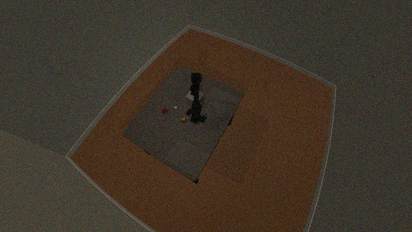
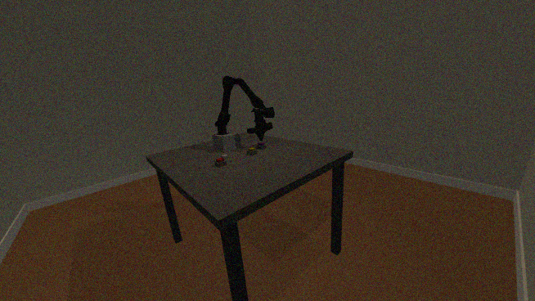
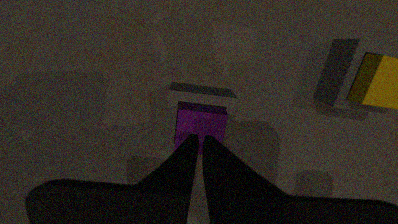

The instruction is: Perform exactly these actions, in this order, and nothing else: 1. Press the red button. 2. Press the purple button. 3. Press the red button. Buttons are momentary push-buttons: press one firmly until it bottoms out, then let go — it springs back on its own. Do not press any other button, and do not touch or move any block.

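Note:
The purple button [image 2: 261, 146] [image 3: 200, 121] sits on a grey base, directly under my gripper; the arm hides it in the top view. My gripper [image 2: 261, 140] [image 3: 199, 141] is shut and empty, pointing down. In the wrist view its fingertips overlap the near part of the purple cap; whether they touch it I cannot tell. The red button [image 1: 164, 110] [image 2: 221, 159] stands on its base away from the gripper, on the far side of the yellow one, with its cap raised.
A yellow button [image 1: 183, 119] [image 2: 252, 150] [image 3: 382, 82] stands between the red and purple ones. A small white block [image 1: 175, 107] lies near the red button. The arm's pale mount [image 1: 189, 96] [image 2: 225, 142] stands on the grey table [image 1: 176, 151] [image 2: 229, 192].

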You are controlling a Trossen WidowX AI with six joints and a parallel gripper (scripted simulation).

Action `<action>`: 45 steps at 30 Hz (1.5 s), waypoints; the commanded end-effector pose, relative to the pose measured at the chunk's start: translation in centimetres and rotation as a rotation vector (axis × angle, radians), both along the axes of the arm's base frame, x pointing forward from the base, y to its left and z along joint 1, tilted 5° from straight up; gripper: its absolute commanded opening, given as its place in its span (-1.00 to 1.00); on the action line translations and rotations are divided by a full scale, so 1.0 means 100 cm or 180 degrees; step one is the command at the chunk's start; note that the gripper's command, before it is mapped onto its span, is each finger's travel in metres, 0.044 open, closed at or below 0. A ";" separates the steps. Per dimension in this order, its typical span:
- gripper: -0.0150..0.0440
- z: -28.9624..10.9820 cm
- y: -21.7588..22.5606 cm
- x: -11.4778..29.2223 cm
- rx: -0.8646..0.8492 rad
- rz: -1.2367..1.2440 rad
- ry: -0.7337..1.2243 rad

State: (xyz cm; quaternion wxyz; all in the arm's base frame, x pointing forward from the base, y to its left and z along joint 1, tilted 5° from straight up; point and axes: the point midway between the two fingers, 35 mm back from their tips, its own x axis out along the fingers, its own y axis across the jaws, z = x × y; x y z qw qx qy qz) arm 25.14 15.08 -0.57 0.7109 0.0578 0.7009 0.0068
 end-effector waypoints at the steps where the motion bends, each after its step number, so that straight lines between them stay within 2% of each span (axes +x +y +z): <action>1: -0.42 -0.009 0.000 -0.003 -0.0001 -0.0017 0.0037; 12: -0.42 -0.025 0.001 -0.004 -0.0001 -0.0017 0.0038; 31: -0.42 -0.026 0.001 -0.004 -0.0001 -0.0017 0.0038; 35: -0.42 0.006 -0.002 -0.003 -0.0001 -0.0015 0.0034; 40: -0.42 0.012 -0.002 -0.003 -0.0001 -0.0017 0.0036; 43: -0.42 0.057 -0.006 -0.002 -0.0002 -0.0017 0.0034; 45: -0.42 0.071 -0.007 -0.004 -0.0002 -0.0017 0.0034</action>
